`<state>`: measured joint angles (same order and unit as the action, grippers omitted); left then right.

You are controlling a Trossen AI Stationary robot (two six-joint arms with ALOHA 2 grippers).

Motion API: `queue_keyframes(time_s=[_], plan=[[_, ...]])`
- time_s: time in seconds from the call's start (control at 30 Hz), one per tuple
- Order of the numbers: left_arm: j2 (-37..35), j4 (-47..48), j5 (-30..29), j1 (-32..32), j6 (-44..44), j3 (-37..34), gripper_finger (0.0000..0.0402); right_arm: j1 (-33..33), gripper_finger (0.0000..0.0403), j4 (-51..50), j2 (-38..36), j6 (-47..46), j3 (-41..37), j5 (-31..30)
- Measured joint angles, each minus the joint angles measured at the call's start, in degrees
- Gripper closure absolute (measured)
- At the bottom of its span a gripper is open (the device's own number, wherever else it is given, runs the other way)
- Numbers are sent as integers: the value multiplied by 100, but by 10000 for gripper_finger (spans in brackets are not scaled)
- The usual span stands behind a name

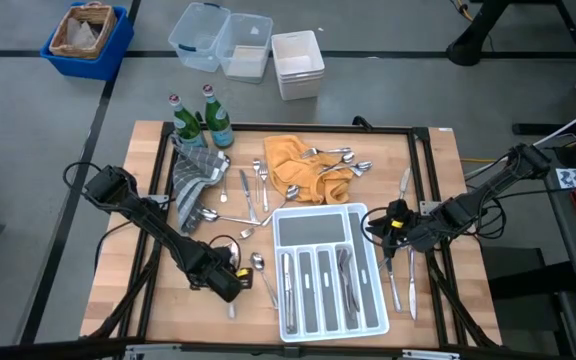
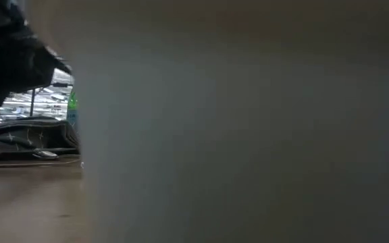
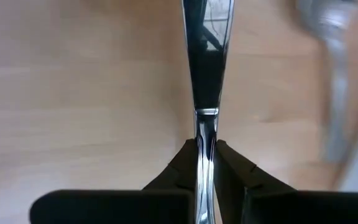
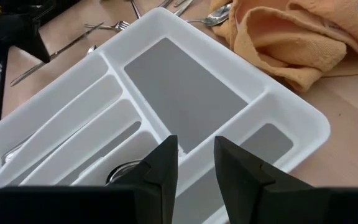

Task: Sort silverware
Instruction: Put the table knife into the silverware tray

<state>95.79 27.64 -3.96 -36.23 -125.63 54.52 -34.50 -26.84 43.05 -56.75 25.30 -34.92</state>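
few pieces sorted so far: some silverware in tray (image 1: 286, 268) lying in the long slots of the white tray (image 1: 328, 325), one in the 9 o'clock slot, a cluster toward the 3 o'clock slots; wide top compartment bare. left gripper (image 1: 230, 287) low at 9 o'clock of the tray, near the table's front edge, jaws clenched on a slim utensil handle (image 3: 205, 74), seen edge-on over bare wood; fork, spoon or knife not determinable. right gripper (image 1: 391, 222) hovering at the tray's 3 o'clock rim, fingers parted, nothing between them. two knives (image 1: 400, 275) flat on the wood just right of the tray. farther back, loose pieces (image 1: 248, 195) scattered at 11 o'clock of the tray beside a grey cloth (image 1: 194, 178), more spoons (image 1: 343, 160) on the orange cloth (image 1: 303, 170). green bottles (image 1: 200, 122) at the far edge. judged early: most of the pile left.
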Motion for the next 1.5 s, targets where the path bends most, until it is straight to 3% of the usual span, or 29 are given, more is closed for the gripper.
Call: queue_keyframes(time_s=[0.37, 0.67, 0.97, 1.5], plan=[[-15, -2377, -1565, 17, 516, 13, 380, 0, 297, 1, 0, 0, 0, 0], [-10, -3378, -2324, 236, 1259, 17, 379, 0, 297, -29, 0, 165, 0, 0], [576, -4193, -2311, 446, 1904, 291, 373, 0, 297, -36, 0, -612, 0, -8], [1180, -4166, -1879, 396, 1793, 483, 371, 2, 297, -71, -439, -2387, 4, -143]])
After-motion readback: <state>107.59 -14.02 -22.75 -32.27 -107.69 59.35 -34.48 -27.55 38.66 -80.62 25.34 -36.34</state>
